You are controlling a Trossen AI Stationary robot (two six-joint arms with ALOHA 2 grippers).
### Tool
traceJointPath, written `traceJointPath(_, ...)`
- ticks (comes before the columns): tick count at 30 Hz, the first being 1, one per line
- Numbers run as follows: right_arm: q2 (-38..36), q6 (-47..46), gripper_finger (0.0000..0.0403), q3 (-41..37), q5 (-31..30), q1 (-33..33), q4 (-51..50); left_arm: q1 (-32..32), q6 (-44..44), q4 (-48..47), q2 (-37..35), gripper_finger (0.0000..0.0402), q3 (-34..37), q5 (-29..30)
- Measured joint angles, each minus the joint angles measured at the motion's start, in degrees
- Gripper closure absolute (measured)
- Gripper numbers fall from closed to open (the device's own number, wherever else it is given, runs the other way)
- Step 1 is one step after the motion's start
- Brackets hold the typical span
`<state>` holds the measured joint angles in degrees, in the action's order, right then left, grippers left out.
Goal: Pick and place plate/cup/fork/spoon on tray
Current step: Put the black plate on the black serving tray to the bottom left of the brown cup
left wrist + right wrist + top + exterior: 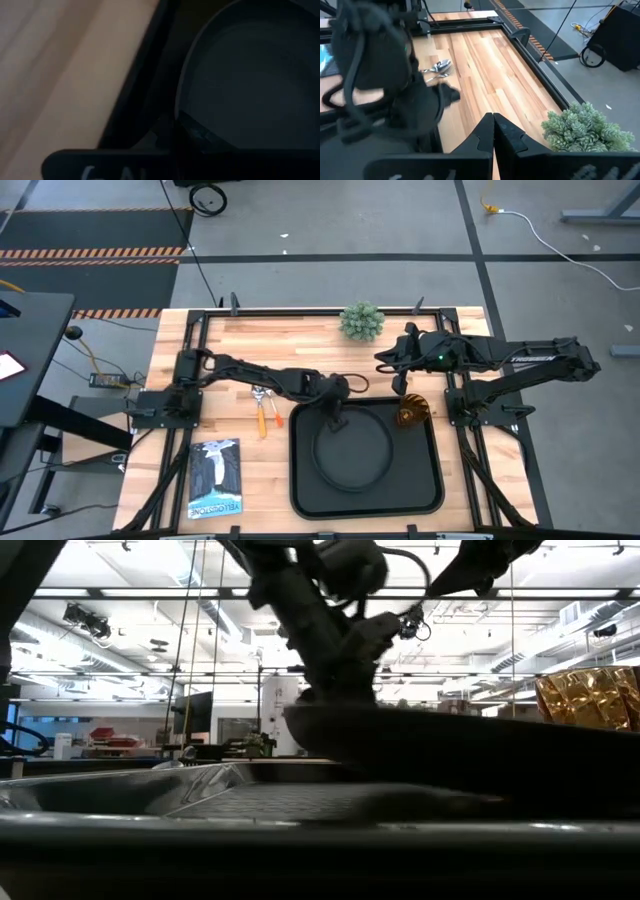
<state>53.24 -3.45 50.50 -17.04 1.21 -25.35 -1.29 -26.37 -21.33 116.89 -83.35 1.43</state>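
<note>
The round black plate [352, 452] is inside the black tray [430, 500]; it also shows in the left wrist view [250, 90]. My left gripper [335, 414] is shut on the plate's far-left rim. My right gripper [380, 364] is shut and empty, above the table between the plant and the amber cup [412, 413]. The cup is at the tray's far right corner; whether it is on the tray or beside it I cannot tell. The fork and the spoon [263, 406] lie side by side on the wood left of the tray, silver ends toward the far edge. My left gripper pinches the plate's raised rim [178, 102] at its far-left side, one finger inside the plate and one outside. The fingers come from above, slanting from the table's left. In the low view the held edge [300, 718] stands above the tray's floor; the plate's opposite edge is hidden.
A green spiky plant ball [361, 321] stands near the table's far edge. A booklet [215, 477] lies at the near left. Black frame rails run along the table's sides. Bare wood lies between the cutlery and the left arm's base.
</note>
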Motion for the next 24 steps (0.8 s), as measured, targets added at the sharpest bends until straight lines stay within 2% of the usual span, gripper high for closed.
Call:
traceJointPath(10,0.3,-0.5,0.0395,0.0,0.2,0.0,-0.2,-1.3,0.0,1.5,7.2,0.0386,-7.0,-0.3)
traceJointPath(24,0.3,-0.5,0.0395,0.0,0.2,-0.5,0.3,-4.1,-1.6,5.4,8.0,0.0386,-7.4,1.0)
